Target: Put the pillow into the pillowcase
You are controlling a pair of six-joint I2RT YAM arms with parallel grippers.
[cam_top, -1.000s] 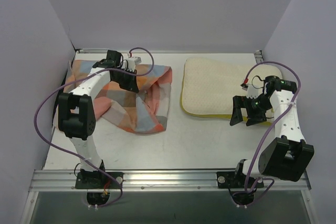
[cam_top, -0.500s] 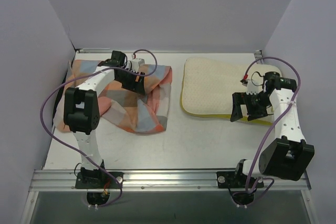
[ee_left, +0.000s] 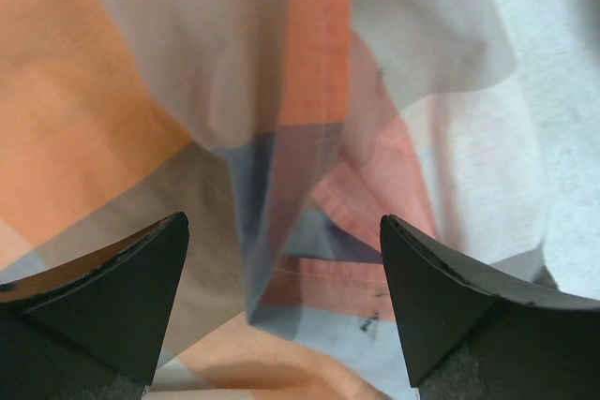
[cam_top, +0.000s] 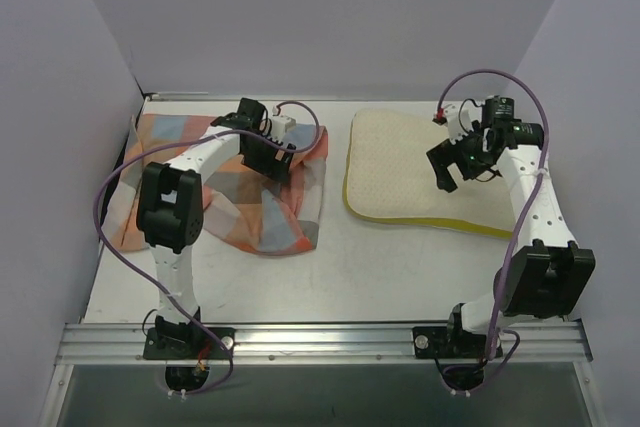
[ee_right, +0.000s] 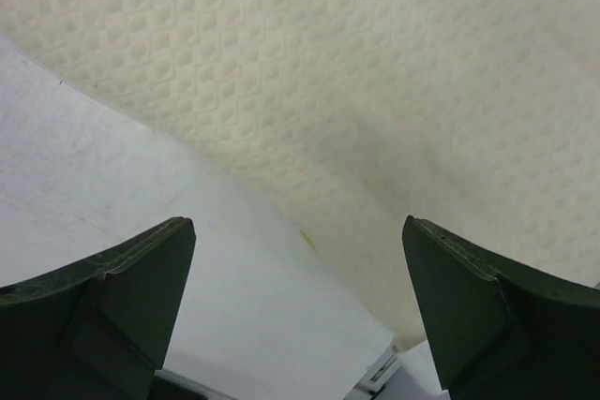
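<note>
Pillowcase (cam_top: 245, 192) on table (cam_top: 370, 267) left; pillow (cam_top: 400, 172) right (apart); claws above each.

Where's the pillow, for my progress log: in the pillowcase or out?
Out: the pillow lies bare on the table, apart from the rumpled pillowcase.

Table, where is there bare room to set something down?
Free: the strip between the orange-grey checked cloth pillowcase and the cream dotted rectangular pillow, and the near band of white table along the metal rail. Crowded: the back, left and right.
</note>
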